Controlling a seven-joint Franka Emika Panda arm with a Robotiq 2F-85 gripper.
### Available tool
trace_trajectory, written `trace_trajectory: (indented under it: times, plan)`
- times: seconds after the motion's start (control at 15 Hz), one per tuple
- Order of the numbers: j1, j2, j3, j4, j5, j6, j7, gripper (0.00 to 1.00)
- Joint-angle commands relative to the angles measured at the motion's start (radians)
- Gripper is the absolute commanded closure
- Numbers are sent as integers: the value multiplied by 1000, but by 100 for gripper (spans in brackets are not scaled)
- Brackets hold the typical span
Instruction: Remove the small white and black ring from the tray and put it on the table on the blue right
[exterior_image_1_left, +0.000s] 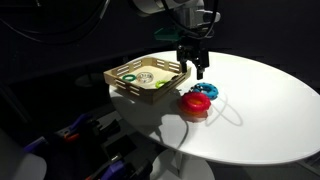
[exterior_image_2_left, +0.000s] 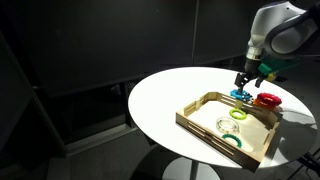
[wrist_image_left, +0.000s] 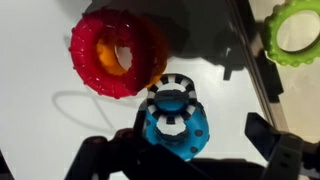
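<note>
"White with black bars, sitting on something blue: is that the small white and black ring (wrist_image_left: 172, 97)?"

"I'd say so. In the wrist view it lies on top of the blue ring (wrist_image_left: 178, 132), just beside the red ring (wrist_image_left: 118, 55). It is out on the table (wrist_image_left: 30, 60), outside the tray (exterior_image_1_left: 130, 86). Whether it sits flat or tipped on the rim, I cannot tell."

"And the gripper (wrist_image_left: 188, 148)?"

"Spread wide and holding nothing. Its fingers (wrist_image_left: 272, 145) stand on either side of the blue ring, apart from it. In both exterior views it hangs just above the pair."

"So the step is the let-go and retreat?"

"That's my reading. The way to do it well is to rise straight up with the jaws wide, and not drift sideways until the fingertips are above both rings. The white one looks thin and light to me, and it is perched on a bumpy rim. A brush from a pad could flick it off, or nudge the blue ring against the red. Mind the tray wall too, which stands near on one side."
</note>
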Motion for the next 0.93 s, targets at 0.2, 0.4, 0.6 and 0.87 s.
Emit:
trace_trajectory:
  times: [0.2, 0.4, 0.6, 0.87]
  plan:
    - [-52, -56, 82, 109, 251, -285, -223, 0]
    - [-61, -82, 93, 173, 304, -439, -292, 0]
    - [-62, -117, 93, 236, 300, -560, -313, 0]
    - [-59, -167, 92, 326, 266, -681, -292, 0]
